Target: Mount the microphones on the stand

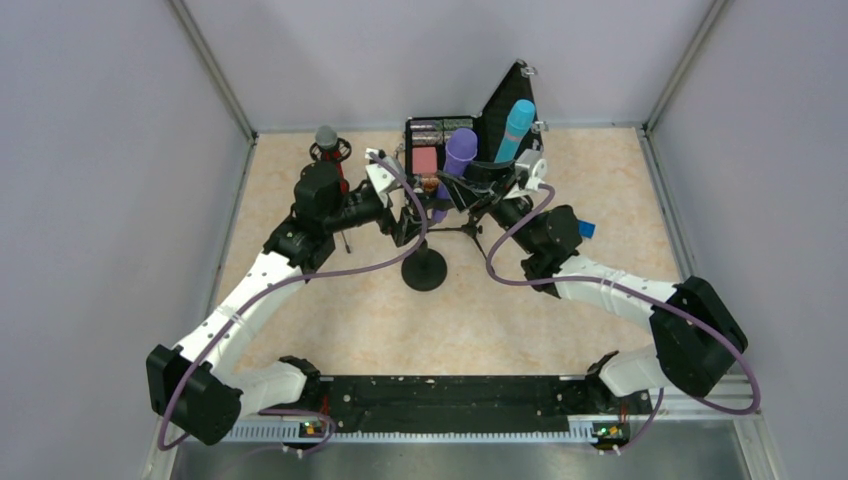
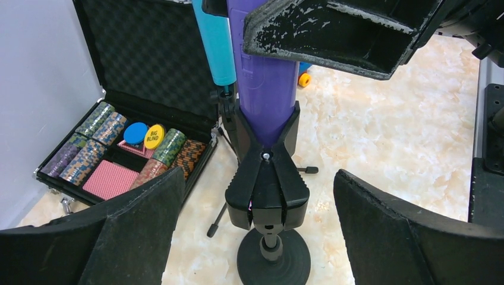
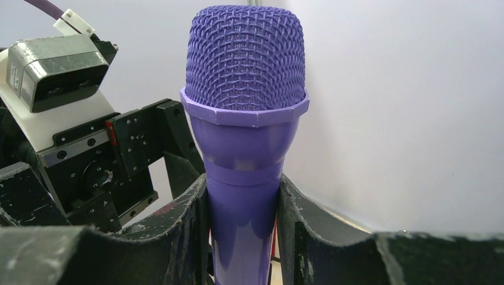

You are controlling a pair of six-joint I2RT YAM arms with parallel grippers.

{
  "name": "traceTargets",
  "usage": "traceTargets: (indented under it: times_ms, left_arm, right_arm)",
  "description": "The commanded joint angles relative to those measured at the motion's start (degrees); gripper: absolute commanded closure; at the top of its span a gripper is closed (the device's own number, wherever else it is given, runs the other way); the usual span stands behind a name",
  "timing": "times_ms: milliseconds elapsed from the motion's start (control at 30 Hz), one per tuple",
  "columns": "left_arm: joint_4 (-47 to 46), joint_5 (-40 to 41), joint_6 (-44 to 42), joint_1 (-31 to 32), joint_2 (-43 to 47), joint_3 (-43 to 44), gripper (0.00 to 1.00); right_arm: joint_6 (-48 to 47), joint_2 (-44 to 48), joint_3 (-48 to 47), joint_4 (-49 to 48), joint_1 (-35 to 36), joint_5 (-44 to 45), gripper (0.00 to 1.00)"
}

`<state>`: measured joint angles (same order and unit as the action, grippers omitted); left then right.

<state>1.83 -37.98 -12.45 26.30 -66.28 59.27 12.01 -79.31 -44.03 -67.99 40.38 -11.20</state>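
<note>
The purple microphone (image 3: 245,119) stands upright with its lower body in the black spring clip (image 2: 266,172) of the stand, above the round black base (image 2: 273,258). It also shows in the top view (image 1: 460,150). My right gripper (image 3: 243,219) is shut on its body just under the mesh head. My left gripper (image 2: 255,237) is open, with its fingers (image 2: 119,237) on either side of the clip and not touching it. The light blue microphone (image 2: 214,41) stands upright in a black holder behind. The red microphone (image 1: 327,140) stands upright at the far left.
An open black case of poker chips and cards (image 2: 119,148) lies behind the stand, its lid up. A thin tripod leg (image 2: 215,222) lies on the floor next to the base. A toy's orange wheel (image 2: 304,79) shows at the back right. Grey walls enclose the table.
</note>
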Motion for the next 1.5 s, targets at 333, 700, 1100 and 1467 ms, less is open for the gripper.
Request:
traceTargets:
  times_ms: [333,700,1100,1467]
  left_arm:
    - [-1.1,1.7,0.0,0.1,0.8,0.3,0.01]
    - [-1.1,2.2,-0.1,0.0,1.0,0.3,0.01]
    - [0.1,3.5,-2.5,0.0,2.3,0.2,0.01]
    - [0.3,4.4,-3.3,-0.1,3.2,0.1,0.01]
  right_arm:
    - [1.1,-0.6,-2.1,6.1,1.3,-2.9,0.55]
    - [1.8,1.0,-2.2,5.8,1.3,-4.8,0.15]
    - [1.5,3.9,0.2,4.4,1.3,-5.4,0.02]
    - [0.7,8.5,3.2,7.1,1.3,-4.8,0.01]
